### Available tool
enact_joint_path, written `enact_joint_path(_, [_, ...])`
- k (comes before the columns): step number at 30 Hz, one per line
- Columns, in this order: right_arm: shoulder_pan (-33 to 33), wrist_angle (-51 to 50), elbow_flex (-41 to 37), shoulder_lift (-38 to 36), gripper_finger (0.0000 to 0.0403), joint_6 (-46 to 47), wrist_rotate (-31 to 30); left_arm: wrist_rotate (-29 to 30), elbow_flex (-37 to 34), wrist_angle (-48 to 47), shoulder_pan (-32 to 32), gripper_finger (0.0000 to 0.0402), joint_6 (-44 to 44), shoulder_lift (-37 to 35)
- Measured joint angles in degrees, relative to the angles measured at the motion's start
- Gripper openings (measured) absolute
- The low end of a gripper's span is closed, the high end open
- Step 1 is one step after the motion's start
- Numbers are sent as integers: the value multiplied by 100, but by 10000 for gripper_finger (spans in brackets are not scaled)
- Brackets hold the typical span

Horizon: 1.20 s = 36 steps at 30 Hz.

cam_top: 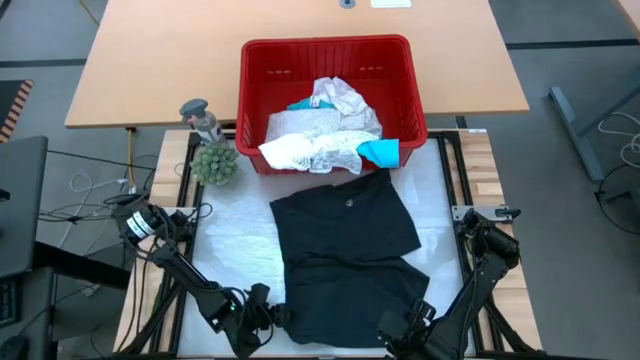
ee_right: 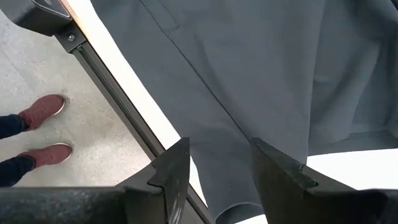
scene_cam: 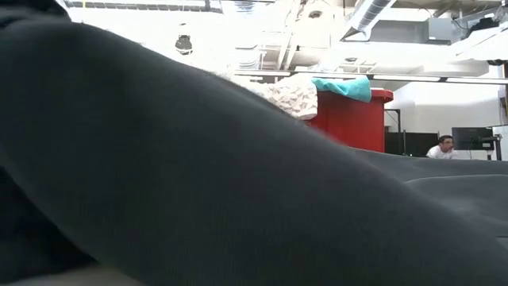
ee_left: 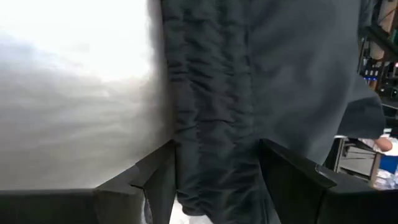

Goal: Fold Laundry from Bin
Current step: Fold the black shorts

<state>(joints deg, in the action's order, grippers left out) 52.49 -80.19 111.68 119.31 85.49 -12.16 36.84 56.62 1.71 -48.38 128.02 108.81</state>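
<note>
A black garment (cam_top: 345,250) lies spread on the white table cover (cam_top: 235,235), and its near part rises in a dark slope (scene_cam: 198,159) that fills the low view. My left gripper (cam_top: 264,318) is at its near left corner and my right gripper (cam_top: 396,328) at its near right corner. Each is part open at the cloth. Behind it stands the red bin (cam_top: 262,62) with white lacy laundry (cam_top: 315,135) and a teal piece (cam_top: 380,152) draped over the bin's near rim. My left gripper (ee_left: 217,180) has a gathered, wrinkled band of the black garment (ee_left: 214,155) between its two fingers, slanting down from the near left. The band runs along the fingers. My right gripper (ee_right: 219,174) hovers above the garment's near edge (ee_right: 217,155), pointing down. The cloth lies on the table below the fingers, above the table's edge rail (ee_right: 124,106).
A small green plant (cam_top: 215,163) and a grey spray bottle stand left of the bin. A wooden desk (cam_top: 150,70) lies under and behind the bin. A person's red shoes (ee_right: 43,112) are on the floor by the table's edge. Another person (scene_cam: 443,147) sits far off.
</note>
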Motion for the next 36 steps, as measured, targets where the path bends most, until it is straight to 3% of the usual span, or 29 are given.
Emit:
enact_joint_path(4, [0, 12, 0, 0, 189, -26, 0, -87, 0, 351, 40, 156, -245, 76])
enact_joint_path(11, [0, 7, 0, 0, 183, -185, -2, -11, -2, 943, 61, 14, -1073, -11])
enact_joint_path(20, [-9, 61, 0, 0, 149, -201, -192, -196, -2, 786, 230, 1, -1512, -700])
enact_joint_path(29, [-9, 315, 0, 0, 137, -200, -625, -1252, -2, -904, 690, 0, -2124, -1952])
enact_joint_path(36, [-9, 392, 0, 0, 137, -377, -653, -1338, -2, -1863, 869, 0, -2244, -2886])
